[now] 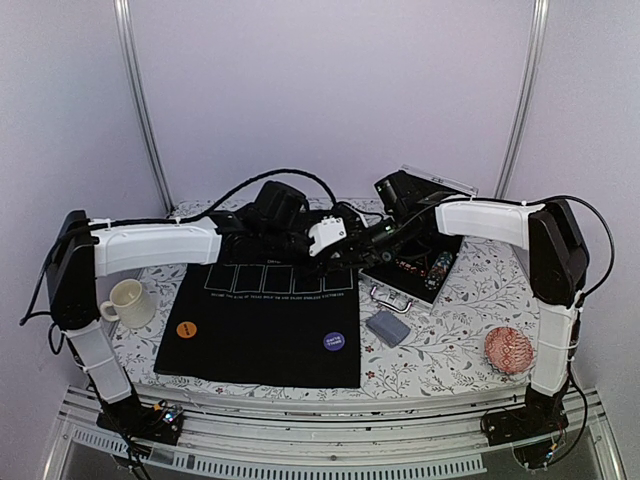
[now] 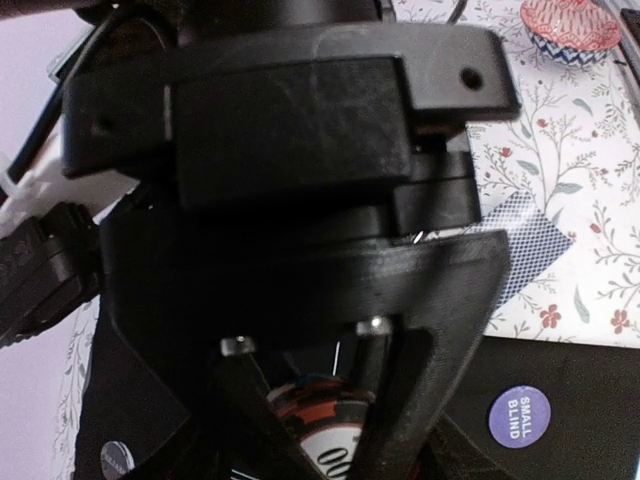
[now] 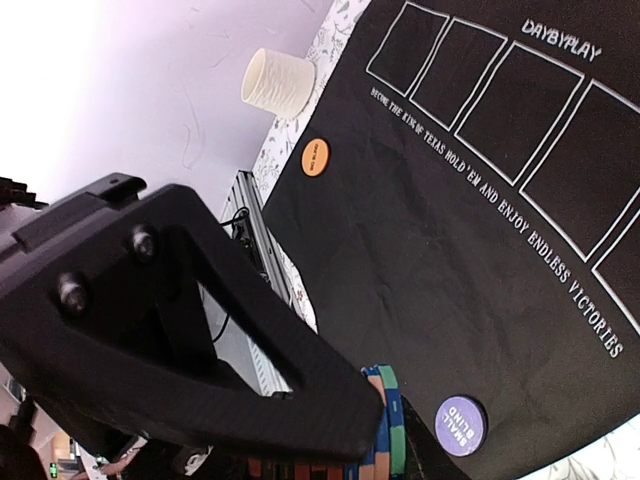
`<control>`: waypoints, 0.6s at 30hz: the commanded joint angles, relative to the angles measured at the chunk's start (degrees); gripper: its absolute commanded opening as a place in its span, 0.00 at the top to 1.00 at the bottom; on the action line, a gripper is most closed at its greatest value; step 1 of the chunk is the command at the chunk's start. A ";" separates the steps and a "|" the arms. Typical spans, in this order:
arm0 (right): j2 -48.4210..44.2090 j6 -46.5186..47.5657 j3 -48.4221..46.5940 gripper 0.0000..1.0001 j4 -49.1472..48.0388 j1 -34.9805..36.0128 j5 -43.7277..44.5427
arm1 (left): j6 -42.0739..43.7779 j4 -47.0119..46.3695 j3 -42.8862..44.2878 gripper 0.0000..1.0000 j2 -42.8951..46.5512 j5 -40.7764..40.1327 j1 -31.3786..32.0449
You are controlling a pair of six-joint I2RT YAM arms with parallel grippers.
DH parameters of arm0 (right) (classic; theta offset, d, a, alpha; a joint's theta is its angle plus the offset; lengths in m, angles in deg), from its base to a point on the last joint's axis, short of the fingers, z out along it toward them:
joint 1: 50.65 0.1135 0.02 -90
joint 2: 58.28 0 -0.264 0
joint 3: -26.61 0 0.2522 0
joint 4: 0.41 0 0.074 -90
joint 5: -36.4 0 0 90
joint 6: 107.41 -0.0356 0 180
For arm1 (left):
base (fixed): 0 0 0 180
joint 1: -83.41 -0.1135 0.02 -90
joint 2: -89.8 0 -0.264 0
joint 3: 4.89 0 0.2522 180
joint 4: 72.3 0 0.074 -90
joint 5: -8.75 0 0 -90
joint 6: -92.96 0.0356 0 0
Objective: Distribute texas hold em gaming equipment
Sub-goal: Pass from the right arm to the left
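Black mat (image 1: 260,330): matt cloth. Mug (image 1: 128,303): ribbed cream ceramic. Poker chips (image 3: 388,420): smooth plastic.

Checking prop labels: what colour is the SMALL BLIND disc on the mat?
The disc is purple with white lettering, clearest in the left wrist view.

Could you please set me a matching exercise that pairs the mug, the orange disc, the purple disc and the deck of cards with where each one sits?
Things:
1. mug
2. orange disc
3. purple disc
4. deck of cards

Places:
A. on the black mat, towards its near right corner
B. on the floral cloth, just right of the black mat
C. on the floral cloth, left of the black mat
D. on the black mat, towards its near left corner

Pairs: 1-C, 2-D, 3-A, 4-B.
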 commanded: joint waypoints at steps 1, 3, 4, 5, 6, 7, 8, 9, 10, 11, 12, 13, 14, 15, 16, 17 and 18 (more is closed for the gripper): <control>-0.57 -0.41 0.05 0.98 -2.59 0.36 -2.42 | 0.65 -1.46 1.45 0.45 -2.02 -2.39 -0.06; -0.42 -0.50 -0.03 0.98 -2.47 0.46 -2.43 | 0.69 -1.51 1.56 0.45 -2.39 -2.63 -0.08; -0.33 -0.50 -0.09 0.98 -2.50 0.50 -2.51 | 0.76 -1.51 1.60 0.45 -2.48 -2.50 -0.06; -0.21 -0.50 -0.23 0.98 -2.42 0.60 -2.60 | 0.82 -1.67 1.61 0.44 -2.55 -2.54 -0.05; -0.14 -0.50 -0.35 0.98 -2.46 0.58 -2.61 | 0.81 -1.76 1.56 0.44 -2.59 -2.67 -0.12; -0.05 -0.50 -0.45 0.98 -2.50 0.56 -2.61 | 0.89 -1.85 1.46 0.44 -2.59 -2.88 -0.17; 0.00 -0.63 -0.51 0.98 -2.50 0.67 -2.61 | 1.09 -1.86 1.39 0.45 -2.64 -2.94 -0.24; 0.04 -0.71 -0.62 0.98 -2.50 0.67 -2.66 | 1.24 -1.80 1.28 0.49 -2.60 -2.87 -0.20; 0.12 -0.75 -0.71 0.98 -2.50 0.67 -2.61 | 1.34 -1.81 1.19 0.58 -2.50 -2.77 -0.28; 0.20 -0.76 -0.81 0.98 -2.44 0.67 -2.65 | 1.31 -2.01 1.03 0.70 -2.33 -2.65 -0.31; 0.29 -0.72 -0.88 0.98 -2.27 0.65 -2.56 | 1.17 -2.38 0.74 0.81 -2.02 -2.67 -0.36; 0.43 -0.64 -1.03 0.98 -2.06 0.64 -2.53 | 0.79 -2.97 0.26 0.92 -1.68 -2.62 -0.32; 0.60 -0.53 -1.23 0.98 -1.78 0.66 -2.50 | 0.43 -3.56 -0.12 1.00 -1.33 -2.60 -0.38; 0.78 -0.44 -1.33 0.98 -1.58 0.69 -2.50 | 0.13 -4.07 -0.54 1.00 -0.96 -2.29 -0.42; 0.90 -0.38 -1.39 0.98 -1.54 0.65 -2.61 | -0.13 -4.39 -0.89 1.00 -0.60 -1.69 -0.39; 1.00 -0.34 -1.48 0.98 -1.46 0.65 -2.53 | -0.42 -4.63 -1.17 1.00 -0.27 -1.26 -0.39; 1.06 -0.33 -1.56 0.98 -1.33 0.67 -2.38 | -0.78 -4.82 -1.39 1.00 -0.03 -0.85 -0.45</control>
